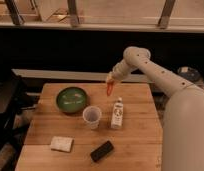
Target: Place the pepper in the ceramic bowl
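Note:
The pepper [110, 88] is a small red-orange chili hanging from my gripper [110, 80], which is shut on its top and holds it in the air above the back of the table, just behind the white bottle [117, 113]. The ceramic bowl [71, 99] is dark green with a lighter inside and sits on the table's left half, to the left of and below the pepper. It looks empty.
A translucent plastic cup [92, 117] stands between bowl and bottle. A pale sponge [61, 144] and a black flat object [102, 150] lie near the front edge. The wooden table [140, 142] has dark furniture at its left.

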Tool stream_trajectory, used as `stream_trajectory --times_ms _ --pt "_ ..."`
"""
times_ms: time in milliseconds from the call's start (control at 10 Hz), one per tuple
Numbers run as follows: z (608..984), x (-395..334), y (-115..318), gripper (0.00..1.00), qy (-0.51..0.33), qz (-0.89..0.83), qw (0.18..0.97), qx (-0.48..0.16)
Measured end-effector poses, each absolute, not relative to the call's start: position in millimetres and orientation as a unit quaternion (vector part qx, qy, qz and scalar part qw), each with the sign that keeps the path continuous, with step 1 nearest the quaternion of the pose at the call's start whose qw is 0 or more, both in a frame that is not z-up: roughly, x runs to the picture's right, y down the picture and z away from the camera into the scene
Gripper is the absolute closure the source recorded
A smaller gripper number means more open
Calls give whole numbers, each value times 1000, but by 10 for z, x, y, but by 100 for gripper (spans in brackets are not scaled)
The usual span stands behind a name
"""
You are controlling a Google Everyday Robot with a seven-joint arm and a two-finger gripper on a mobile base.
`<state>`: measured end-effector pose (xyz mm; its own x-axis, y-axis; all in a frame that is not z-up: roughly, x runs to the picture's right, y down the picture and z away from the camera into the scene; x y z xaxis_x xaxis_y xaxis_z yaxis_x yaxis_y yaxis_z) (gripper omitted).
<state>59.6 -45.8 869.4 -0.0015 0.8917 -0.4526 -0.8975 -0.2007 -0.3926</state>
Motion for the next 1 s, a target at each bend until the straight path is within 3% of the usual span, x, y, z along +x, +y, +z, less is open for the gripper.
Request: stream_trajectory --times_ms 700,1000 --pt "8670 -540 -547 100 -57 659 651 -373" --pt "8578 -1084 -467 76 -81 624 656 -417"
